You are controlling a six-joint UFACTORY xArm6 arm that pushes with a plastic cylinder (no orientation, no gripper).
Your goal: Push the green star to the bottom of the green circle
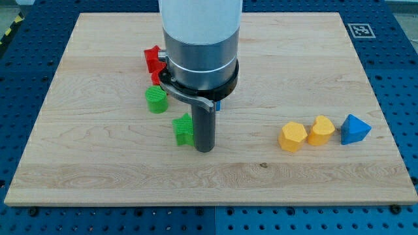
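- Your rod's lower end, my tip [205, 149], is sitting on the pale wooden board [98, 176], touching or all but touching the right side of the green star-shaped block [184, 128]; there are no jaws on this rig, so nothing is being held, only nudged.
- You are looking at the green star lying just below and a little to the view's right of the green round cylinder block [156, 99], the two close but apart.
- Two red blocks [154, 63] are crowding the top side of the green circle, their shapes partly hidden by the arm's grey collar [199, 65], and a sliver of a blue block [218, 104] is peeking out beside the rod.
- Well off to the view's right, a yellow-orange hexagonal block [292, 136], a yellow heart-like block [321, 129] and a blue triangular block [354, 128] are lining up, out of the way.
- You are, by my reading, in the closing stretch: the star is nearly under the circle but still offset rightward.
- Next move is calling for a short, gentle push toward the view's left, keeping clear of the circle itself.
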